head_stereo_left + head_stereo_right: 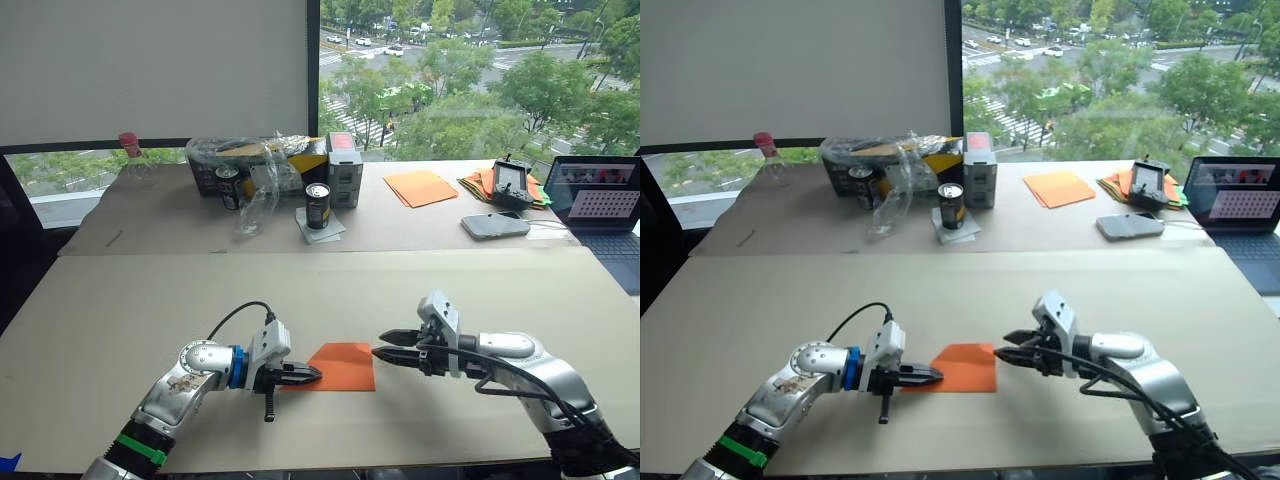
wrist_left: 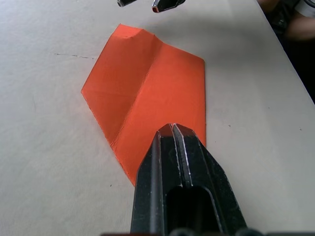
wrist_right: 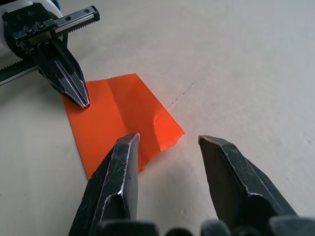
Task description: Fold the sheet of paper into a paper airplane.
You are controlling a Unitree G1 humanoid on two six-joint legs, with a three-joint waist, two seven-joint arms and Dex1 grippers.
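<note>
A wide window (image 1: 470, 70) with trees and a street beyond it runs behind the long pale table (image 1: 150, 300) we are working at. Along the table's far edge we see a laptop (image 1: 600, 195) at the right corner, a clear bag of clutter (image 1: 255, 165) near the middle, a paler orange sheet (image 1: 420, 187), a pile of orange-and-green paper (image 1: 480, 183) under a black device (image 1: 511, 183), a phone (image 1: 495, 225) and a dark can (image 1: 318, 205) on a napkin.

Near the table's front edge, about midway along it, the sheet of paper (image 1: 343, 366) lies flat, bright orange and already folded, with a diagonal crease across it and a slightly curled corner on its right side.

Our left gripper (image 1: 312, 374) has its fingers pressed together, their tips resting on the sheet's left edge. Our right gripper (image 1: 380, 345) has its fingers spread apart and holds nothing; its tips sit just beside the sheet's right edge, at the curled corner.
</note>
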